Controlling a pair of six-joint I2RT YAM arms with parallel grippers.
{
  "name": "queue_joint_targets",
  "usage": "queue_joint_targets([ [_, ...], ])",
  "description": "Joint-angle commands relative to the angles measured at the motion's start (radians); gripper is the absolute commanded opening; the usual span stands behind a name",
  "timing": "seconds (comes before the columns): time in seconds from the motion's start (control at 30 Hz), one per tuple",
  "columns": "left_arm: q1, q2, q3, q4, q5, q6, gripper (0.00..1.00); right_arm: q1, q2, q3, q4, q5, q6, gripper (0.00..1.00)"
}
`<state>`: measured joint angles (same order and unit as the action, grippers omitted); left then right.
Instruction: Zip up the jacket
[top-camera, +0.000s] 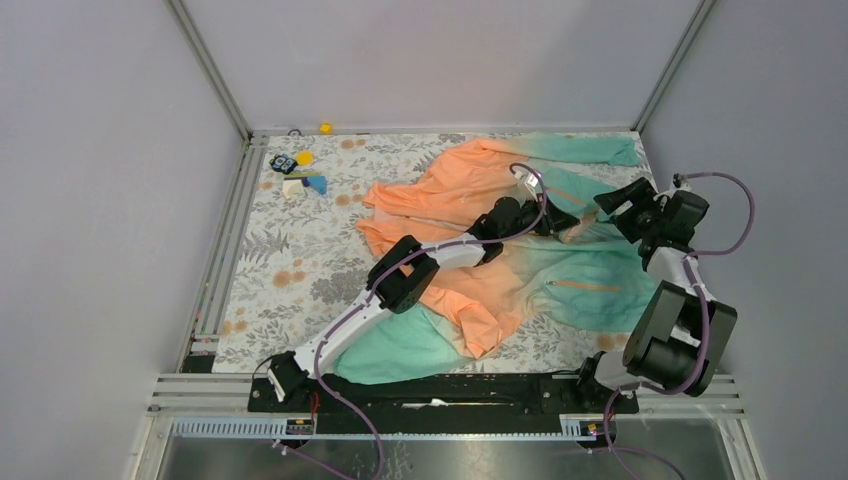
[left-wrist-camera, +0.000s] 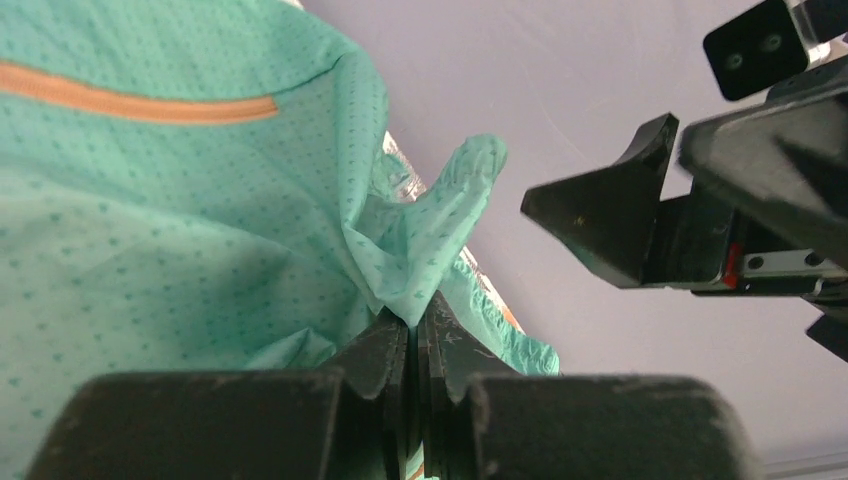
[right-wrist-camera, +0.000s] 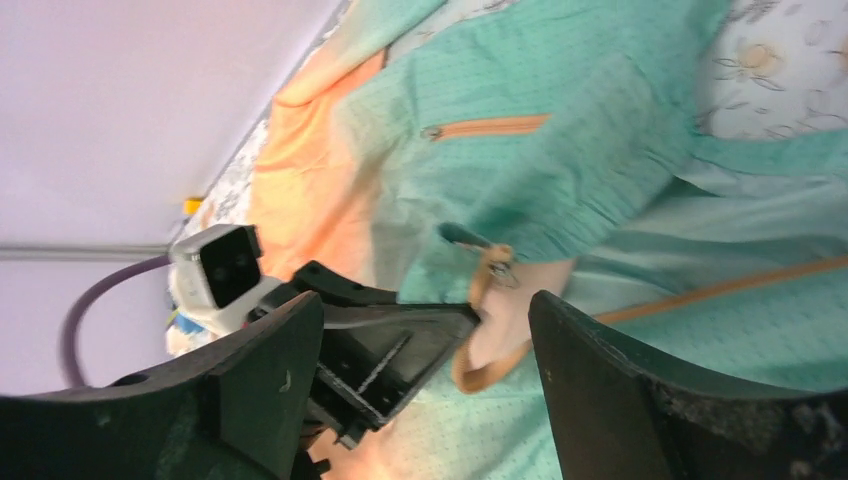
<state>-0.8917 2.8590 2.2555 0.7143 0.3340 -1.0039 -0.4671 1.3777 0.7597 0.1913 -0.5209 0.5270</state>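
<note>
Left wrist view: left gripper (left-wrist-camera: 413, 330) pinched shut on a mint-teal fold of the jacket (left-wrist-camera: 150, 220), which lies rumpled across the floral tablecloth (top-camera: 300, 260). Beyond it, right gripper (right-wrist-camera: 422, 305) gapes wide, empty, near the zipper pull (right-wrist-camera: 497, 265). Looks like the zipper-start step; next move needs the right jaws closed on that pull.

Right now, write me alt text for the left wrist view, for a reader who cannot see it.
The left pincer is shut on a fold of the mint-teal jacket, low in the middle of the frame. The jacket fills the left side, an orange zipper across its top. The black right pincer hangs at the right against a pale wall.
</note>
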Motion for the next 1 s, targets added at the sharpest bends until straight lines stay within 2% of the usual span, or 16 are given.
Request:
queue_joint_targets([
  [0.0, -0.005, 0.014, 0.032, 0.076, 0.024, -0.045, 0.05, -0.015, 0.081, -0.025, 0.286, -0.175, 0.131, 0.79],
  [0.07, -0.004, 0.013, 0.032, 0.075, 0.026, -0.041, 0.05, -0.016, 0.124, -0.029, 0.333, -0.191, 0.152, 0.72],
  [0.13, -0.005, 0.011, 0.031, 0.071, 0.026, -0.04, 0.04, -0.016, 0.163, -0.031, 0.358, -0.193, 0.159, 0.69],
  [0.33, 0.0, 0.007, 0.035, 0.048, 0.032, -0.023, 0.04, -0.026, 0.233, -0.023, 0.369, -0.197, 0.146, 0.65],
  [0.57, 0.005, 0.006, 0.032, 0.056, 0.041, -0.032, 0.04, -0.045, 0.186, -0.042, 0.295, -0.12, 0.082, 0.67],
  [0.73, 0.012, 0.006, 0.029, 0.058, 0.046, -0.043, 0.04, -0.05, 0.216, -0.055, 0.387, -0.166, 0.11, 0.64],
  [0.97, 0.015, 0.005, 0.024, 0.073, 0.058, -0.06, 0.04, -0.05, 0.252, -0.066, 0.482, -0.206, 0.142, 0.46],
])
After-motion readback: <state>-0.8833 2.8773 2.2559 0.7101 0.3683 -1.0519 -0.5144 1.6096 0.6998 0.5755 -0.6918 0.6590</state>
